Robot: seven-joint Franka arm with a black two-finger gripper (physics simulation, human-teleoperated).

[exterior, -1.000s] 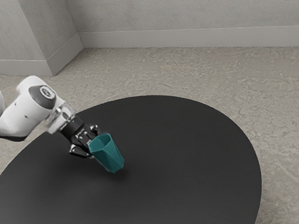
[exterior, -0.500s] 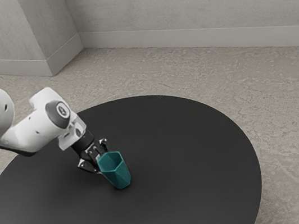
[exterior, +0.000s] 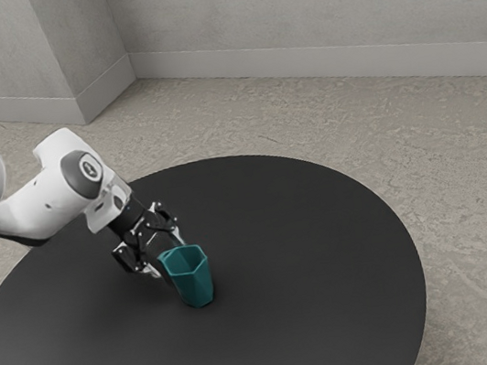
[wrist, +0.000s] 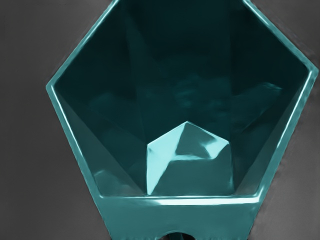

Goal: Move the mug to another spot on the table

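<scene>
1. The white arm (exterior: 37,197) enters from the exterior view's left edge, at mid height, and slopes down toward the right.
2. At its end, left of centre in the frame, the black gripper (exterior: 157,252) hangs low over the table. Its jaws are spread wide and their tips lie just beside the mug's rim on that side. Whether either finger touches the rim cannot be told.
3. Just right of the gripper and slightly lower, the teal mug (exterior: 191,279) stands upright on the round black table (exterior: 320,254), left of the tabletop's middle.
4. From the hand's camera, the mug (wrist: 185,160) shows its open mouth, an angular faceted rim, dark inner walls and a paler bottom.
5. Pale speckled floor (exterior: 441,142) lies to the right, past the table's edge.
</scene>
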